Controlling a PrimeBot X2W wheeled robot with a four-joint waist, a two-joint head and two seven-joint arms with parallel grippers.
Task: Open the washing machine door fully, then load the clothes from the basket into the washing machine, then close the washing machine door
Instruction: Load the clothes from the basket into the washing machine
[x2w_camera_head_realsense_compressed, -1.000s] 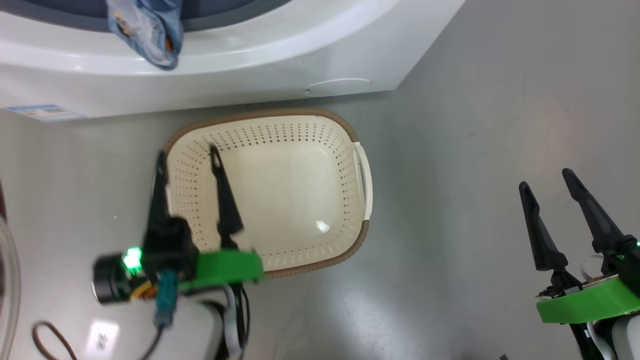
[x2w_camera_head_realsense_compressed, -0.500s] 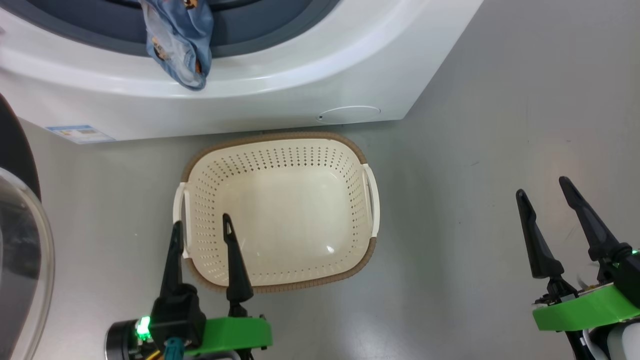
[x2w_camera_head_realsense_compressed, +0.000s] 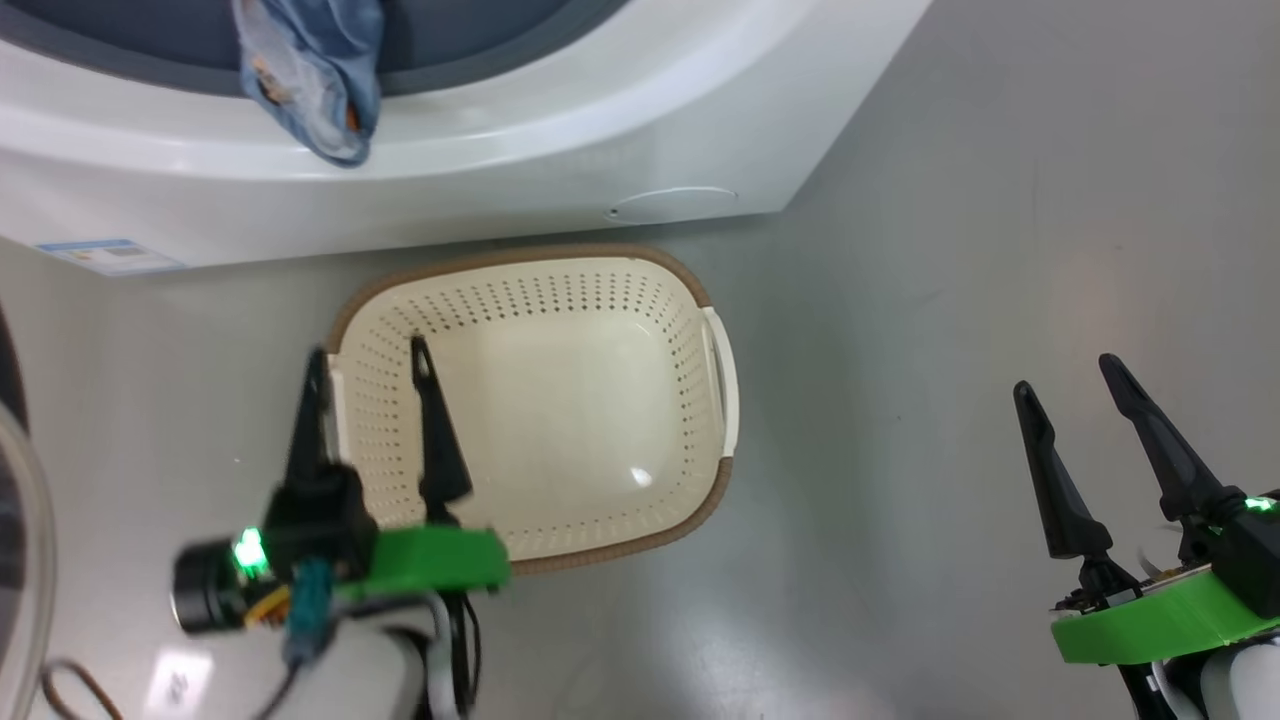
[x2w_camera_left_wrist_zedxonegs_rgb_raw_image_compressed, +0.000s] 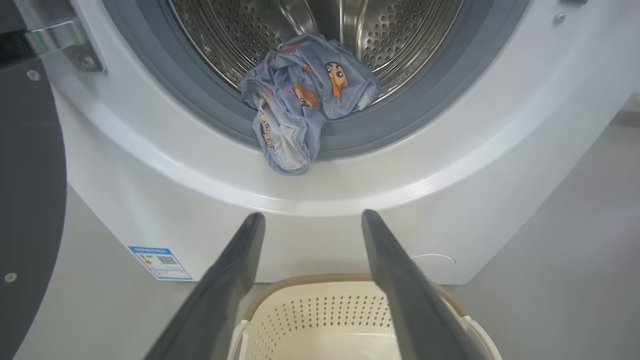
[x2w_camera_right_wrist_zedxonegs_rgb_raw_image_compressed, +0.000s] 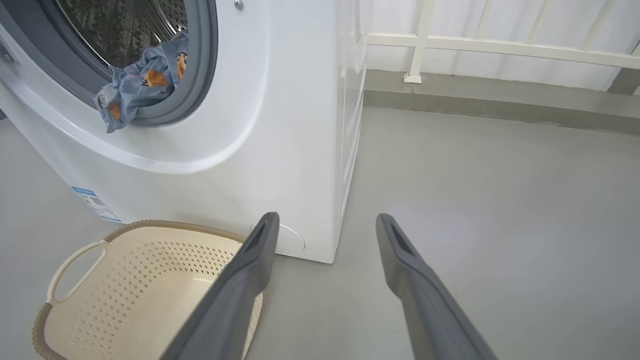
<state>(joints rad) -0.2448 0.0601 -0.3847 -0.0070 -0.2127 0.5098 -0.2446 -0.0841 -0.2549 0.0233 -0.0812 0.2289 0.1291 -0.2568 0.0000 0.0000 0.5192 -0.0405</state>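
We list, left to right.

- Door (x2w_camera_left_wrist_zedxonegs_rgb_raw_image_compressed: 27, 190): black, swung wide at the far left.
- Clothes (x2w_camera_left_wrist_zedxonegs_rgb_raw_image_compressed: 305, 100): a blue printed bundle in the mouth of the washer (x2w_camera_head_realsense_compressed: 560, 150). Part lies on the drum (x2w_camera_left_wrist_zedxonegs_rgb_raw_image_compressed: 400, 35), and a fold hangs over the grey gasket (x2w_camera_left_wrist_zedxonegs_rgb_raw_image_compressed: 185, 100).
- Left gripper (x2w_camera_head_realsense_compressed: 368, 350): released and holding nothing, above the left edge of the basket (x2w_camera_head_realsense_compressed: 560, 290).
- Basket: on the floor (x2w_camera_head_realsense_compressed: 900, 300), just before the washer.
- Right gripper (x2w_camera_head_realsense_compressed: 1065, 376): released and holding nothing, above the floor well right of the basket.

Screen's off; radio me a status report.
Left hand, right hand open, empty. Light blue printed garment hangs over grey gasket of white washing machine. Cream perforated basket empty. Glossy black door open.
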